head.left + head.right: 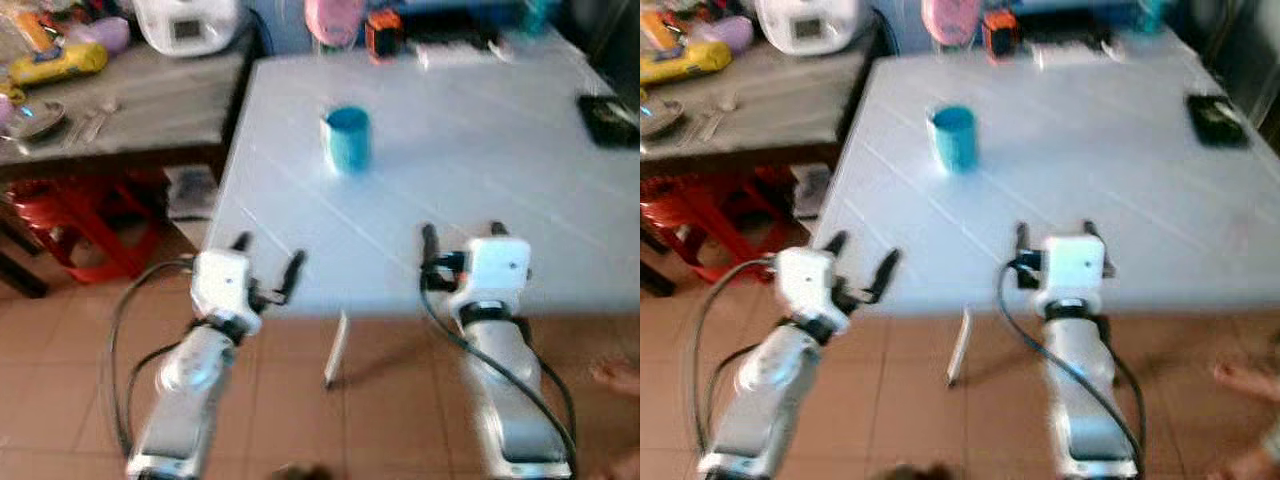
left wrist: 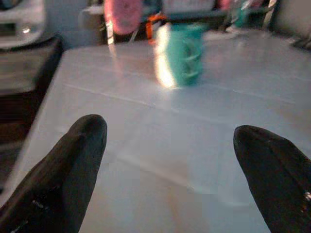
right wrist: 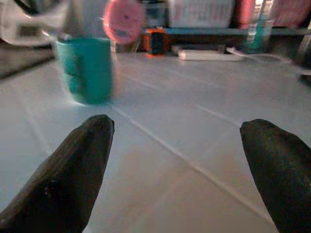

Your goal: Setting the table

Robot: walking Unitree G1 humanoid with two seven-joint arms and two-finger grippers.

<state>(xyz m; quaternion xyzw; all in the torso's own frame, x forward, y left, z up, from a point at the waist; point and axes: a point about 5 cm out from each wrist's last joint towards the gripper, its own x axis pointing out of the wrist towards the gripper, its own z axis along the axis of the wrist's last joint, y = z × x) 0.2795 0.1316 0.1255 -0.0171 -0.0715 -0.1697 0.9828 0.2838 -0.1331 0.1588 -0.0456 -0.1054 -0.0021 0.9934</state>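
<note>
While my left gripper (image 1: 268,258) and right gripper (image 1: 461,237) hover at the white table (image 1: 450,180) edge, jaws apart, empty, teal cup (image 1: 348,138) upright ahead, no readable label.

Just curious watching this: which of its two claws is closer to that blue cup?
The right claw, though not by much. The blue cup stands on the white table ahead, slightly left of centre; the left claw is farther.

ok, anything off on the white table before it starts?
Nothing stands out. The teal cup stands upright on the white table, no spill around it. Both claws, left and right, are open at the near edge, holding nothing.
</note>
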